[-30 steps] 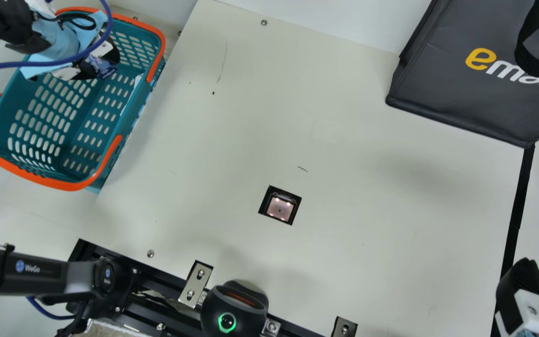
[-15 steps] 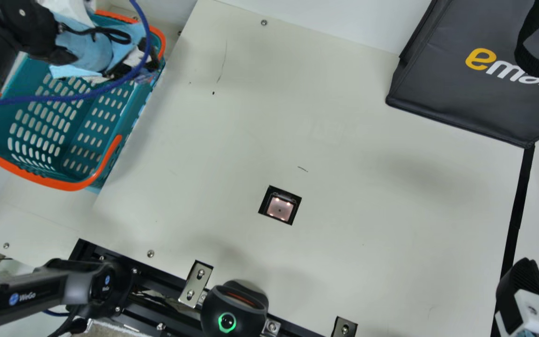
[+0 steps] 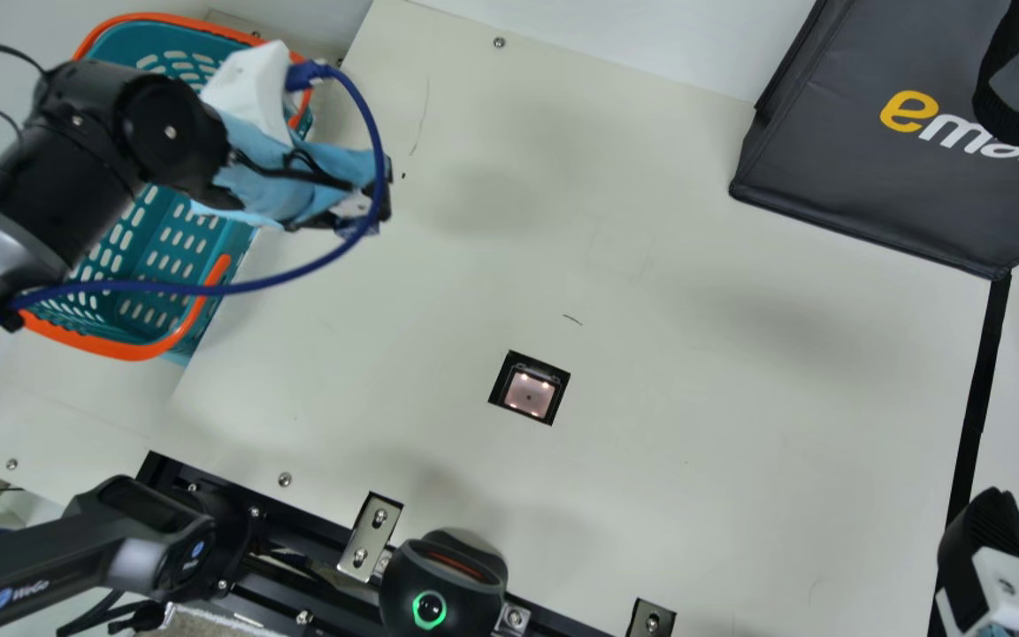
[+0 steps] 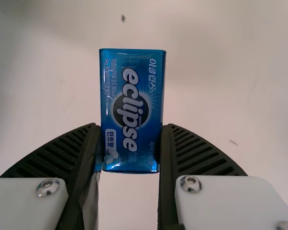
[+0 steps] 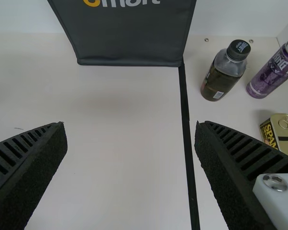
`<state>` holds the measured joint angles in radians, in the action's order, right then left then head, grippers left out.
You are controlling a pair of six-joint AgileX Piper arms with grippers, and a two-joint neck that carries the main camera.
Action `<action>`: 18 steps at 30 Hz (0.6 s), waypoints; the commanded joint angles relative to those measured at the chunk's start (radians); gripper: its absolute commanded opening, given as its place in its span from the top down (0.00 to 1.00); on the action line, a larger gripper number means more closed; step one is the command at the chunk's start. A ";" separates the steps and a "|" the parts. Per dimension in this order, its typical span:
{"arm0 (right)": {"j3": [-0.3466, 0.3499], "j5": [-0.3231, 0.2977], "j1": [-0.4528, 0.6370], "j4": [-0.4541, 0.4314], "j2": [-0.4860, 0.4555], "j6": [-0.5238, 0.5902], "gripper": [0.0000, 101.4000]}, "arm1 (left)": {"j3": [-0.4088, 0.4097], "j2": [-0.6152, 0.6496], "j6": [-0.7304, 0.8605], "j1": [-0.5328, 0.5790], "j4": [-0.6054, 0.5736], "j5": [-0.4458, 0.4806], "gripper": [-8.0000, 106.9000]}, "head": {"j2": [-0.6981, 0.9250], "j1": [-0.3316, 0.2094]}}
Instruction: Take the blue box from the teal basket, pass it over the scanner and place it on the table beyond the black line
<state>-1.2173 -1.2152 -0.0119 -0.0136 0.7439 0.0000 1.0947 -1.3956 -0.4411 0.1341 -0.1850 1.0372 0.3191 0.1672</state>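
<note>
The left end effector (image 3: 364,212), upper left, pinches the glossy, white-lettered blue box (image 4: 132,105); the right end effector (image 3: 987,526) is spread.

- main view: bright, diffuse light, faint soft-edged shadows on bench (image 3: 651,495)
- scanner (image 3: 529,398) glowing, small bright spots
- left wrist view: dimmer, corner shading, slight sheen on blue box (image 4: 132,110)
- right wrist view: bright, soft shadow beside rectangular tin (image 5: 285,125)
</note>
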 commanded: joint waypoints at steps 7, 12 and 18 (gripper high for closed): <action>0.000 0.000 0.000 0.000 0.000 0.000 0.06 | -0.072 0.020 -0.122 0.218 0.028 -0.017 1.00 | 0.002 -0.029; 0.000 0.000 0.000 0.000 0.000 0.000 0.06 | -0.099 0.019 -0.197 0.333 0.046 -0.030 1.00 | 0.002 -0.029; 0.000 0.000 0.000 0.000 0.000 0.000 0.06 | -0.118 0.005 -0.288 0.464 0.073 -0.049 1.00 | 0.002 -0.029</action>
<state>-1.2173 -1.2152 -0.0119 -0.0136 0.7439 0.0000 0.9786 -1.3872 -0.7046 0.5486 -0.1152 0.9927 0.3191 0.1672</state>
